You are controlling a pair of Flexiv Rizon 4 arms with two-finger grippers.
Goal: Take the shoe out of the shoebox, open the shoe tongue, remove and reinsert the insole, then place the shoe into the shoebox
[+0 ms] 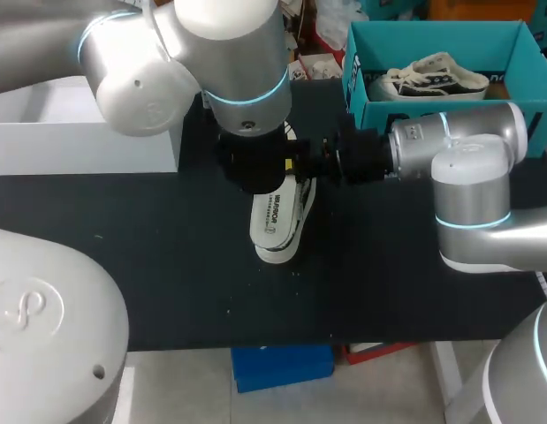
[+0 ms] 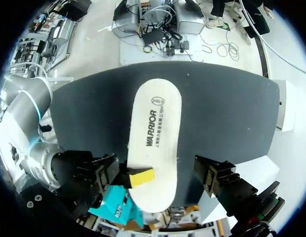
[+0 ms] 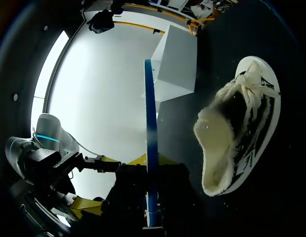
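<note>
My right gripper [image 1: 300, 166] comes in from the right and is shut on one end of the white insole [image 1: 273, 216]. It holds the insole flat above the table. From the right wrist the insole [image 3: 151, 108] shows edge-on as a thin blue strip between my right gripper [image 3: 150, 165] fingers. The white shoe [image 3: 241, 128] stands on its sole on the black table, fleecy lining showing. In the head view the shoe [image 1: 301, 199] peeks out under the insole. My left gripper [image 2: 157, 173] hangs open just above the printed insole [image 2: 155, 133], touching nothing.
The teal shoebox [image 1: 406, 115] stands at the back right with a second shoe [image 1: 432, 78] inside. A white box [image 1: 79, 132] sits at the back left, also seen from the right wrist as the white box [image 3: 177, 59].
</note>
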